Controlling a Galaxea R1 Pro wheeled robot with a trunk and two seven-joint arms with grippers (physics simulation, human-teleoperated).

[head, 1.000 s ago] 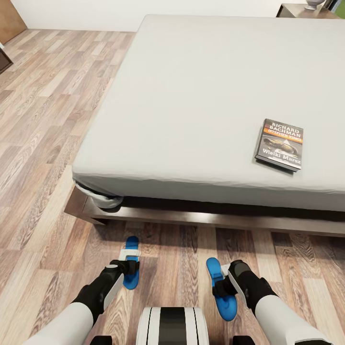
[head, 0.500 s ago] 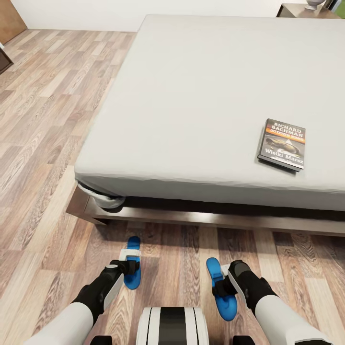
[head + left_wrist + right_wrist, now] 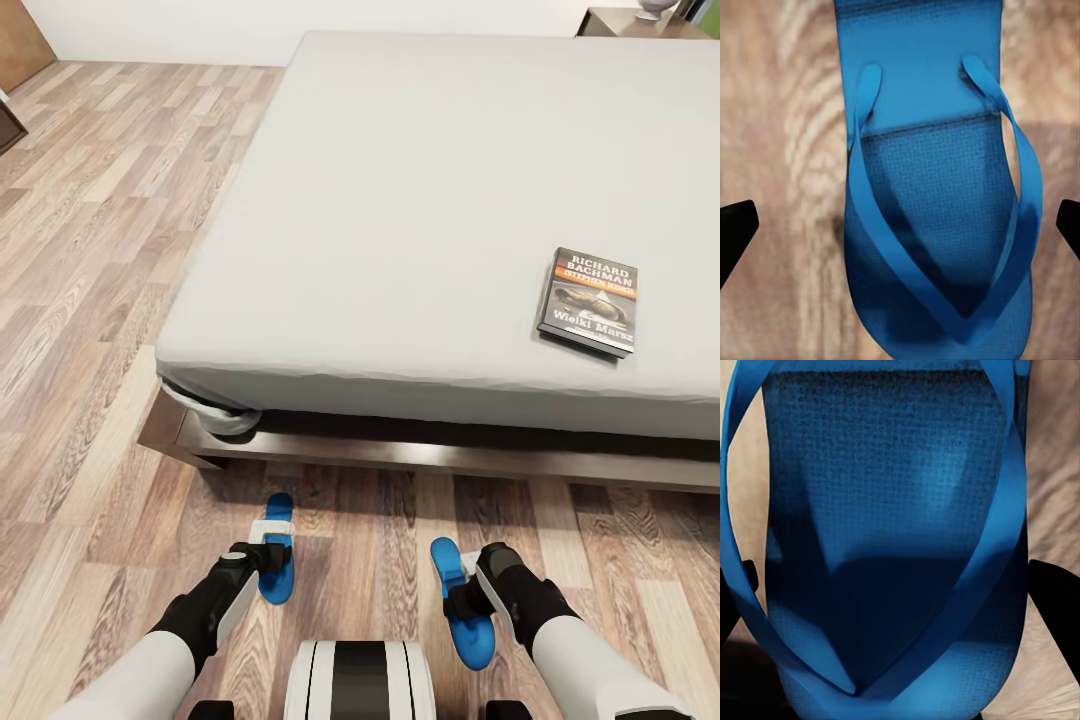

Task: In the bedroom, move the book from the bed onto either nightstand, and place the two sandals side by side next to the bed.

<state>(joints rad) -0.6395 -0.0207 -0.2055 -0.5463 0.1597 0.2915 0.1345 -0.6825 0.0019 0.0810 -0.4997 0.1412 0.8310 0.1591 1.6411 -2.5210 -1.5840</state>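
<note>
Both arms have glossy white forearm shells that give way to matte black wrist housings behind each gripper. The trunk top (image 3: 360,680) is white with broad black stripes.

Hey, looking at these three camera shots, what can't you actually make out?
- Head view: both grippers' fingertips, hidden behind the wrists over each sandal; lifted or resting on the floor, unclear.
- Left wrist view: dark fingertips flank the left sandal with gaps; heel cut off by the edge.
- Right wrist view: the right sandal is too close; finger contact is unclear.
- Head view: nightstand cropped at the top edge.
- Book: small print illegible.
</note>
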